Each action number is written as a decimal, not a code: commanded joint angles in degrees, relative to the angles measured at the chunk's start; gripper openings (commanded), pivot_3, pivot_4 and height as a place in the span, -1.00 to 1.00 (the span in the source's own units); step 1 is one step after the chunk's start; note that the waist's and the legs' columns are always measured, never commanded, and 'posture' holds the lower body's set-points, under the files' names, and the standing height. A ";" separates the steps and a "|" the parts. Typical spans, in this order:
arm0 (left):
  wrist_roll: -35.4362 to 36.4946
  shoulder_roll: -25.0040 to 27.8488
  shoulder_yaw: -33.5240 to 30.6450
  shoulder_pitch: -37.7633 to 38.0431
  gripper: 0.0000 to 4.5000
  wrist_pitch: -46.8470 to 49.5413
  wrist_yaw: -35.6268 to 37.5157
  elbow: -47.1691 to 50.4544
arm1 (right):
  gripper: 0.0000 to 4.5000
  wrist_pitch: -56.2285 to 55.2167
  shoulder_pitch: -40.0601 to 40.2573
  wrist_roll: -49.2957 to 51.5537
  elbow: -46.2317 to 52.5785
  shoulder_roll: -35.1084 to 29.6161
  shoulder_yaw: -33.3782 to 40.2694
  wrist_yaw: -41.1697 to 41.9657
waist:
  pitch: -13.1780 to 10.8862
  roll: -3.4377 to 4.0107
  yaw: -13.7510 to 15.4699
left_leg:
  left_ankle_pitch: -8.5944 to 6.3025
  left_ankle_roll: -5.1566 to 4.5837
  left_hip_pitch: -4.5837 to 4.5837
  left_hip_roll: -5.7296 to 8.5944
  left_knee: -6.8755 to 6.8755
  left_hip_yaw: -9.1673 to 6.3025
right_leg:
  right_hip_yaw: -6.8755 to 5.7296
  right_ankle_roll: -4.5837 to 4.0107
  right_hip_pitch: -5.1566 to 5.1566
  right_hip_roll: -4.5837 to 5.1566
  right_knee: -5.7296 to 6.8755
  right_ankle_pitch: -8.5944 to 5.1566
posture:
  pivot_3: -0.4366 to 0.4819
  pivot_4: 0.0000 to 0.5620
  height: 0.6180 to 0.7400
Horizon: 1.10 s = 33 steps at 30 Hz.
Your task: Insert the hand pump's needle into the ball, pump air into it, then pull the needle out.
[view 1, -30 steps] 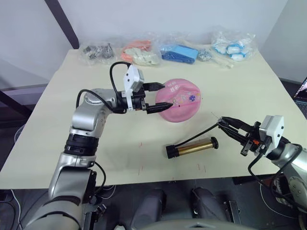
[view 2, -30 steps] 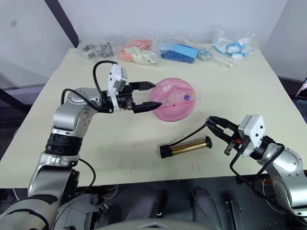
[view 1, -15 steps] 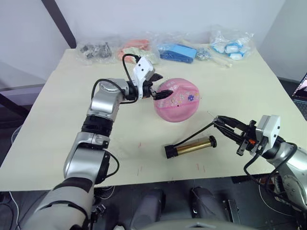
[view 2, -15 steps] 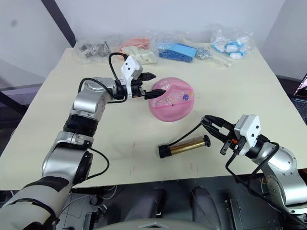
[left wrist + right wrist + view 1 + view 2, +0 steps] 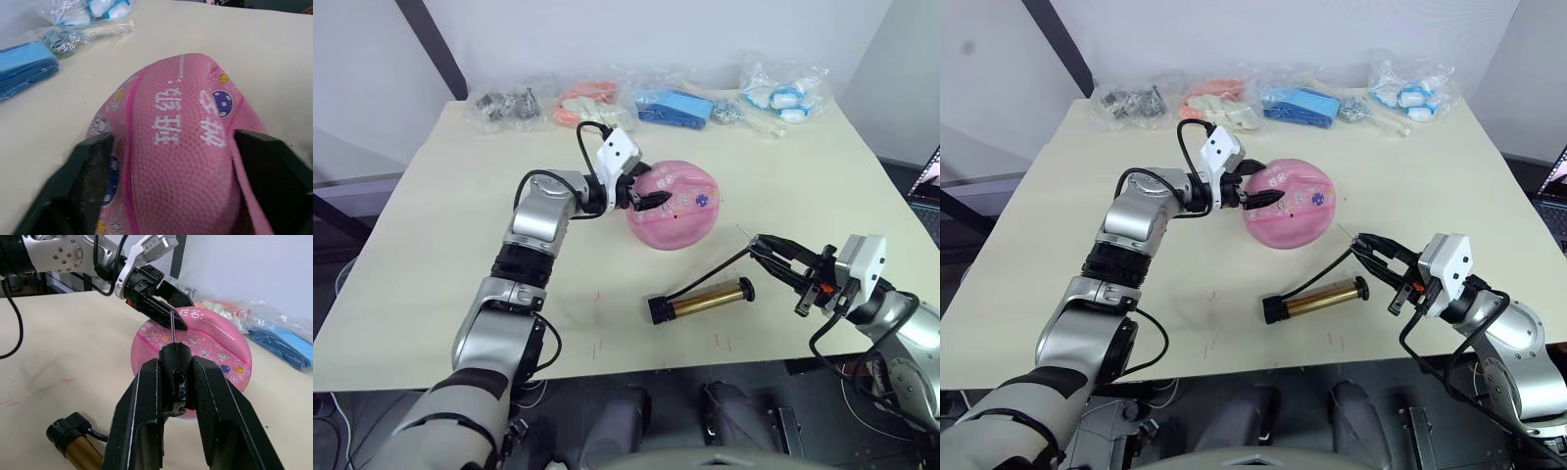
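The pink ball, partly flat, lies mid-table. My left gripper is open at its left side. In the left wrist view the two black fingers stand on either side of the ball, close against it. The bronze hand pump lies on the table in front of the ball, and its black hose curves up to my right gripper. That gripper is shut on the hose's black fitting, and the needle sticks out toward the ball, still apart from it.
Several clear bags of small items line the far edge of the cream table. The pump lies near the table's front edge, with the right arm beyond the front right corner.
My left gripper has moved right and come over the ball's left side, so its fingers now straddle it. The right gripper with the needle has hardly moved.
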<state>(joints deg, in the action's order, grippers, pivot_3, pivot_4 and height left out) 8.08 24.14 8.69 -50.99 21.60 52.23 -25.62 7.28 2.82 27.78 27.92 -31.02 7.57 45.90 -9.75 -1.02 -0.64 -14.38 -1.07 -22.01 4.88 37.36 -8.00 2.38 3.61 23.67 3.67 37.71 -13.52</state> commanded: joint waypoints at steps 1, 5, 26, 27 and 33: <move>-0.22 -0.02 -0.49 0.76 0.04 -0.70 0.01 1.23 | -0.85 -0.80 -0.85 0.86 0.85 0.21 -0.01 0.15 | 0.00 0.00 0.02 | 0.00 0.00 0.00 0.00 0.00 0.00 | 0.00 0.00 0.00 0.00 0.00 0.00 | -0.05 -0.47 1.00; -0.53 -0.08 -0.40 0.93 -0.60 -1.45 -0.45 0.78 | -0.85 -0.45 -0.86 0.87 1.17 0.30 -0.37 -0.13 | 0.00 0.00 -0.02 | 0.00 0.00 -0.01 0.00 0.00 0.00 | 0.00 0.00 0.00 0.01 -0.01 0.00 | -0.05 -0.47 1.00; -0.99 -1.07 0.21 2.18 -0.95 -2.78 -1.59 1.83 | -0.85 36.64 -11.92 10.88 9.09 -2.85 -4.14 -16.35 | 0.00 -0.01 -0.11 | -0.02 -0.04 -0.01 0.00 0.03 0.00 | 0.01 -0.02 0.02 0.03 0.05 0.01 | -0.05 -0.47 1.00; -1.20 -1.13 0.42 2.32 -0.95 -3.00 -1.55 1.96 | -0.85 39.08 -13.47 11.59 9.12 -3.57 -4.45 -16.62 | 0.00 -0.01 -0.08 | -0.02 -0.04 -0.01 0.00 0.03 0.00 | 0.02 -0.02 0.02 0.03 0.05 0.01 | -0.05 -0.47 1.00; -1.99 -1.41 0.79 2.70 -0.95 -3.79 -1.42 2.16 | -0.85 56.65 -26.75 16.51 4.18 -5.75 -6.09 -19.34 | 0.00 -0.02 -0.09 | -0.07 -0.12 -0.03 0.01 0.03 -0.03 | -0.03 -0.02 0.02 0.05 0.03 0.02 | -0.05 -0.47 1.00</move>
<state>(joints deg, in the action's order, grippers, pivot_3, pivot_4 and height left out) 6.66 22.96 9.15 -48.38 18.65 50.82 -25.27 59.02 -21.51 41.55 32.61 -36.91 1.38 27.31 -9.75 -1.04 -0.73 -14.45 -1.19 -22.04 4.88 37.39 -8.01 2.36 3.59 23.69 3.76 37.75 -13.51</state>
